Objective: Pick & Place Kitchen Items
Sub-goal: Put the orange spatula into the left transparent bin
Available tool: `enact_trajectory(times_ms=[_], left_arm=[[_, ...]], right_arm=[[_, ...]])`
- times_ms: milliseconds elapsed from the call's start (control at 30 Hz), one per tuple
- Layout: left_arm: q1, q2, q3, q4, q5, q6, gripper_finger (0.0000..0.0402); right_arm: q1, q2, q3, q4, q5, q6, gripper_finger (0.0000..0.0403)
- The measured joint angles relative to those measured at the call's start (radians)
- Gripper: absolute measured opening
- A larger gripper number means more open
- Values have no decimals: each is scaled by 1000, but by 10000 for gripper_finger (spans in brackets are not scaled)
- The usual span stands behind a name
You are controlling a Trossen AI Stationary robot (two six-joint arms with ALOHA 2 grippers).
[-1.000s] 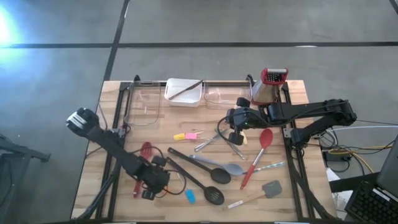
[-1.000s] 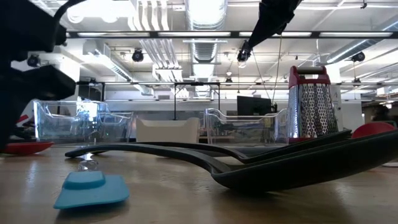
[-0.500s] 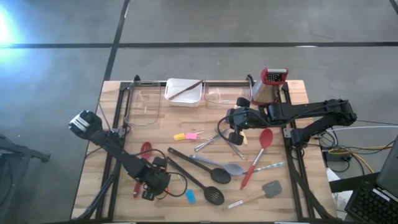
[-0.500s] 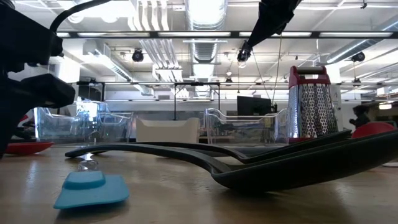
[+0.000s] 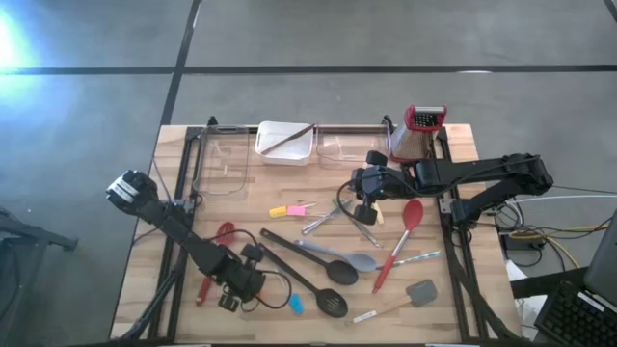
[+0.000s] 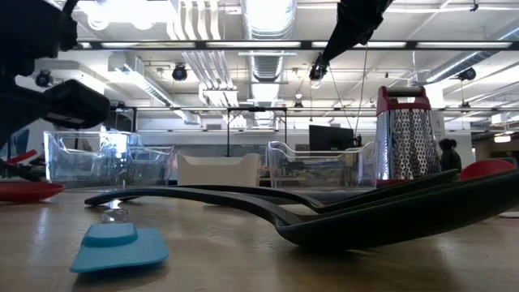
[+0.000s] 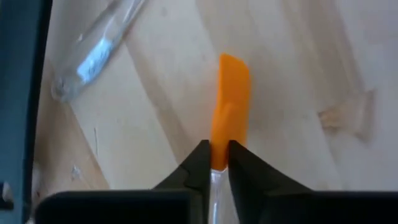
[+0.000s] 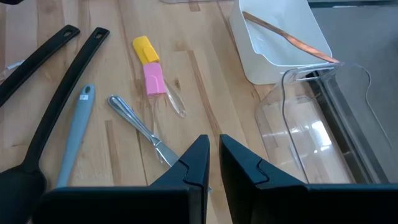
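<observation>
One copper utensil [image 8: 287,38] crosses white tray [image 8: 261,59]

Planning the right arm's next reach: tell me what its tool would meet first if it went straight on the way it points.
Probably the metal utensil lying just ahead of the right tool; beyond it lie the pink piece and yellow piece. Depth is unclear.

I see a pale, matt wooden bench [image 5: 183,164], a shiny perforated metal grater [image 6: 404,142], clear glossy plastic bins [image 8: 311,134], and matt black spoons [image 5: 307,281].
</observation>
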Motion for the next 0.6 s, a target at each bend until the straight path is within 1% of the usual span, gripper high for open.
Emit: enact_trajectory(times_ms=[67, 267, 400, 500, 600], left_arm=[[6, 0, 10, -1, 3, 34, 22], [26, 2, 65, -11, -11, 99, 22], [37, 2, 125, -57, -15, 115, 22], [42, 0, 183, -139, -62, 128, 22], [44, -1, 256, -295, -143, 131, 22]], right_arm=[[0, 0, 0, 0, 0, 0, 34], [0, 0, 0, 0, 0, 0, 34], [0, 0, 0, 0, 0, 0, 34], [0, 0, 0, 0, 0, 0, 34], [0, 0, 0, 0, 0, 0, 34]])
